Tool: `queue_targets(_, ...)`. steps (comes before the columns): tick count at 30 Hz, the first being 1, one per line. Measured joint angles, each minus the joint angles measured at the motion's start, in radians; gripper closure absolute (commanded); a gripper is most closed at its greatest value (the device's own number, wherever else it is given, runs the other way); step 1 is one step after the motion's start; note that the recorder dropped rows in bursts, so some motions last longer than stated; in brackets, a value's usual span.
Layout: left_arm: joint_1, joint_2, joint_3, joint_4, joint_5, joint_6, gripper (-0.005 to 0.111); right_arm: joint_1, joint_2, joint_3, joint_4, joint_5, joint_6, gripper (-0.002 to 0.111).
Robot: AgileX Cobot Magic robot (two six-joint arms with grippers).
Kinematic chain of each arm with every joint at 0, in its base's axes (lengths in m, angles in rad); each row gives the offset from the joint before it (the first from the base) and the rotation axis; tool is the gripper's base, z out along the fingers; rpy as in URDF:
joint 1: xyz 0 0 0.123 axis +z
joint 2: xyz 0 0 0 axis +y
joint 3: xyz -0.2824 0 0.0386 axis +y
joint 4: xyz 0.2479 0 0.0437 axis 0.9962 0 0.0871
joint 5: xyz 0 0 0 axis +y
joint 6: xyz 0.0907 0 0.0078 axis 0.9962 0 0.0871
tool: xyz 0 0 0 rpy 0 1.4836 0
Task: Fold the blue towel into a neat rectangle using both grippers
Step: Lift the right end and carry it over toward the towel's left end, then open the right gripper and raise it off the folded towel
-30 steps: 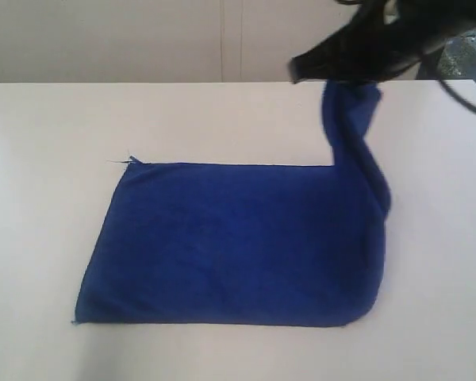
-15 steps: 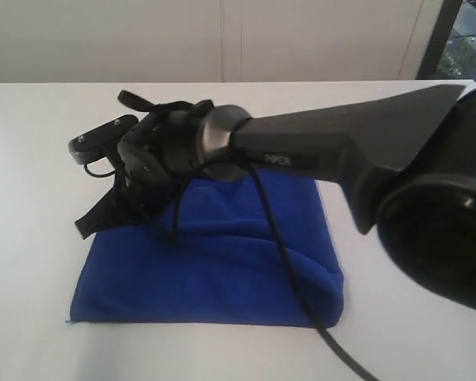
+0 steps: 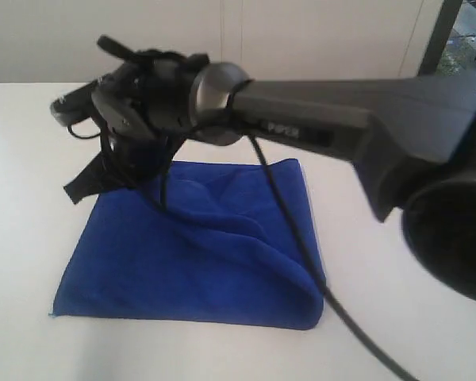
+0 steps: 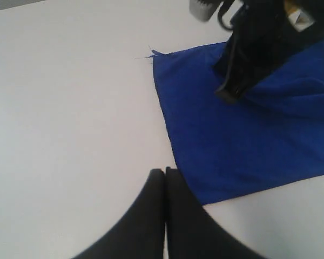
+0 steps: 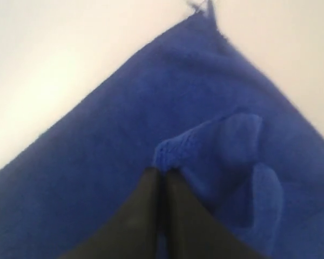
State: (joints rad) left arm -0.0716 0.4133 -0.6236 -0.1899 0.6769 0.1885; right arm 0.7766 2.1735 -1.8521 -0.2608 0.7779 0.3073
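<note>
The blue towel (image 3: 182, 270) lies on the white table (image 3: 24, 238), with one end doubled over the rest and a slanting ridge across it. My right gripper (image 3: 81, 189) has reached across to the towel's far left part. Its jaws are shut and a small bunch of the blue towel (image 5: 205, 140) meets their tips (image 5: 162, 171). In the left wrist view it hangs over the blue towel (image 4: 232, 140) as a black shape, the right gripper (image 4: 227, 94). My left gripper (image 4: 165, 171) is shut and empty, beside the towel's edge. It is out of the exterior view.
The right arm (image 3: 341, 127) stretches over the towel from the right, with a black cable (image 3: 301, 246) drooping across the cloth. A loose thread (image 4: 146, 55) sticks out at one towel corner. A pale wall (image 3: 222, 40) runs behind the table.
The right gripper carried the raised towel end from the far right across to the left, laying it over the rest. Since half a second ago it rose and went further left.
</note>
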Motion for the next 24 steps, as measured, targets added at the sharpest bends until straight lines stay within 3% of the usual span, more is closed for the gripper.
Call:
queue_targets(8, 0.000, 0.000, 0.000, 0.000, 0.000, 0.000, 0.107, 0.014, -0.140, -0.013, 0.035, -0.062, -0.035, 0.108)
queue_targets(18, 0.000, 0.000, 0.000, 0.000, 0.000, 0.000, 0.107, 0.037, 0.131, -0.010, 0.146, -0.201, -0.056, 0.108)
queue_targets(24, 0.000, 0.000, 0.000, 0.000, 0.000, 0.000, 0.107, 0.037, 0.159, -0.010, 0.155, -0.237, -0.057, 0.104)
